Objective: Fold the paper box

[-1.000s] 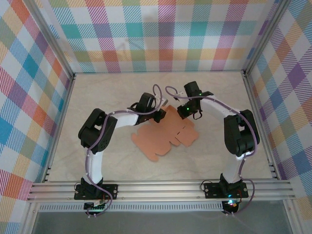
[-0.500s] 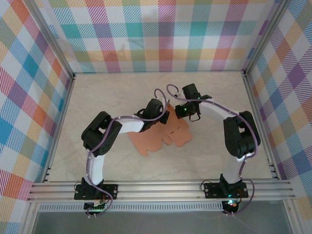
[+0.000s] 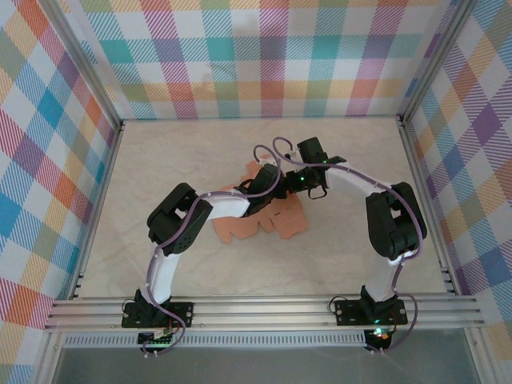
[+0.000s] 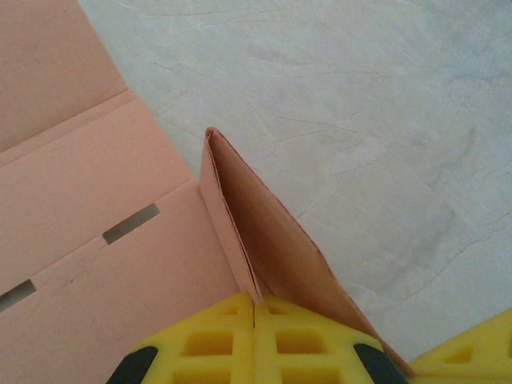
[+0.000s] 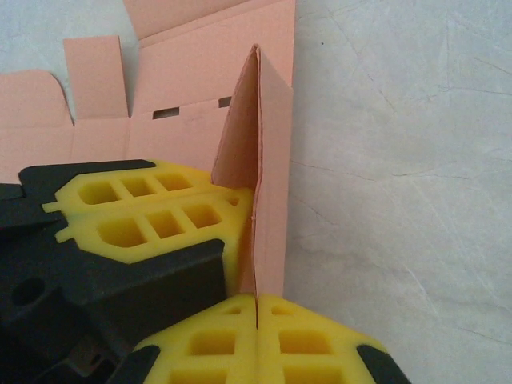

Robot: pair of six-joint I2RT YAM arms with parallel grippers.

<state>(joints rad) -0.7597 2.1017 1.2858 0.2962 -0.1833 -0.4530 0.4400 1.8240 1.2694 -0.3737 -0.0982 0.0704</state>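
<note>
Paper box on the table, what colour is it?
Plain salmon-orange: the thin card paper box has no print. The left wrist view shows it best.

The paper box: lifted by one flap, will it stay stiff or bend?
Probably floppy: the paper box is thin card whose raised flap bends at a crease. Likely light, being a single slotted sheet. It may slide on the smooth table.
</note>
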